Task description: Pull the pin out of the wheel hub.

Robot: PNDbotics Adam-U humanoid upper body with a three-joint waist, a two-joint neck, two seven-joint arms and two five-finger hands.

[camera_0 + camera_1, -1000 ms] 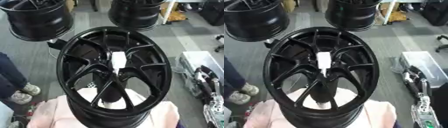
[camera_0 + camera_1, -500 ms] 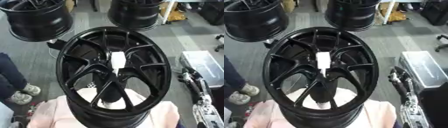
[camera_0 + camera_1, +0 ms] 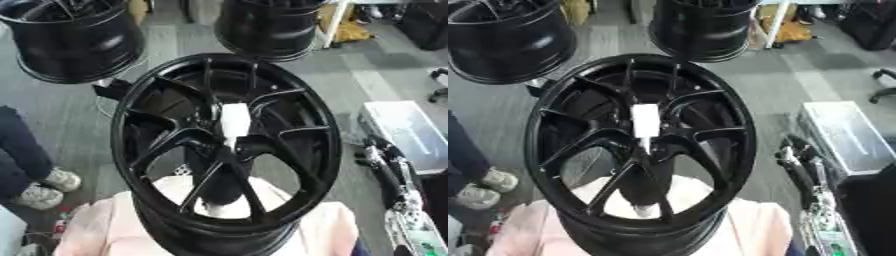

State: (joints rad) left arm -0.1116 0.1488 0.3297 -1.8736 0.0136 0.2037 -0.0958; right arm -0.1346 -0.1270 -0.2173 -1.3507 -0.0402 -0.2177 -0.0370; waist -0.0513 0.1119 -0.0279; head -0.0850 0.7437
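1. Left eye view: grey floor, with two more black wheels standing beyond. The black wheel hub sits on a pale pink surface. The white pin stands in the hub's centre — not yet out.
2. Right eye view: the right hand shows at the right edge, apart from the hub — whether its fingers are curled cannot be told. A grey case lies beside it. The left hand appears in neither view.

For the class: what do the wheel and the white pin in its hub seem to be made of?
Wheel: probably cast metal with a glossy black finish; the rim shows soft highlights and the spokes are thin and rigid. Pin: matte white, possibly plastic; too blurred to be sure.
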